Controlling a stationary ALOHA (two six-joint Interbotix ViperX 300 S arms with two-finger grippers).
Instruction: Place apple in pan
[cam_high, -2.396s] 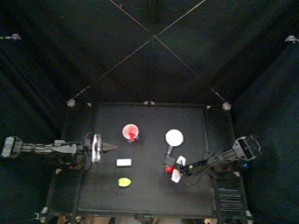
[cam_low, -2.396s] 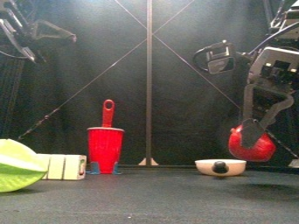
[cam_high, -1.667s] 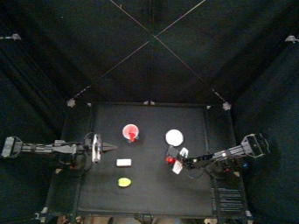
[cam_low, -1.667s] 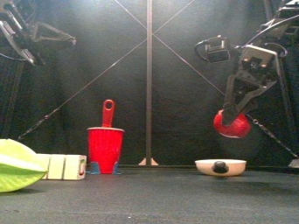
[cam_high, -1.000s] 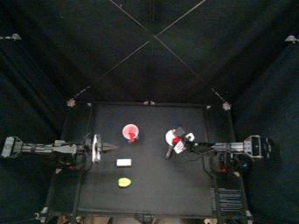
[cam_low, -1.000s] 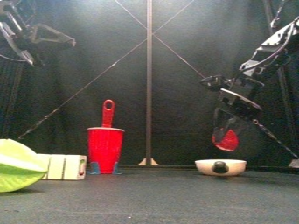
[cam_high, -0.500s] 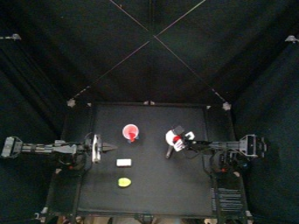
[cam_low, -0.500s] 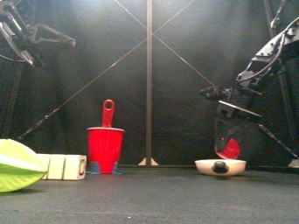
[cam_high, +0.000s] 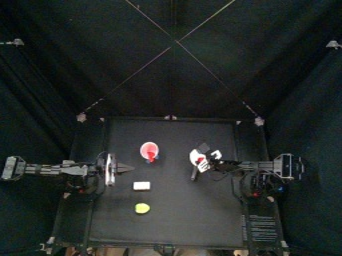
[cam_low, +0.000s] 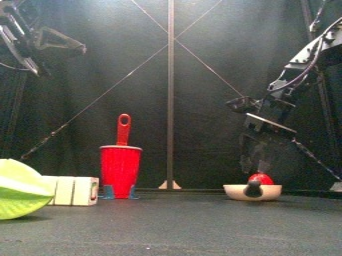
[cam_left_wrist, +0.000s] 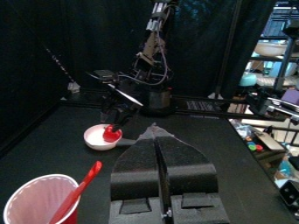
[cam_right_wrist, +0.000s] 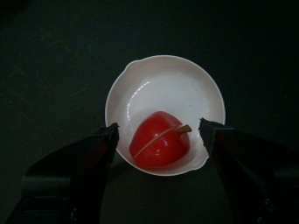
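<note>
The apple (cam_right_wrist: 162, 142), small and red, lies in the pan (cam_right_wrist: 163, 83), a white round shallow dish. My right gripper (cam_right_wrist: 160, 133) hangs right over them, open, with one jaw on each side of the apple and a small gap to it. In the front view the apple (cam_low: 261, 180) sits in the pan (cam_low: 251, 191) below the right gripper (cam_low: 262, 158). In the top view the right gripper (cam_high: 205, 160) covers most of the pan (cam_high: 198, 154). My left gripper (cam_left_wrist: 162, 150) is shut and empty and rests at the table's left (cam_high: 120, 171).
A red cup with a red utensil in it stands left of the middle (cam_high: 150, 152). A small white block (cam_high: 142, 185) and a yellow-green lump (cam_high: 142, 208) lie nearer the front; both show at the left in the front view, the lump (cam_low: 20, 190) beside the block (cam_low: 74, 190).
My right gripper carried the apple from the front right over the pan, lowered it and let go. The apple now lies in the pan. The left arm has not moved.
</note>
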